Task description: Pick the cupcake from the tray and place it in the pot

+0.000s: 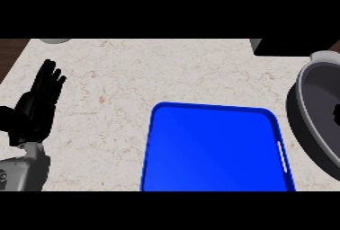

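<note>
Head view: left hand rests open, well apart from tray.

Kitchen: marble counter, pot

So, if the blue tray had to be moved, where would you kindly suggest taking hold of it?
I'd grip the tray by the slot in its right rim, which looks like a handle, coming in from the right edge. The pot sits close on that side, so room is tight. The plain left rim is the freer alternative.
</note>
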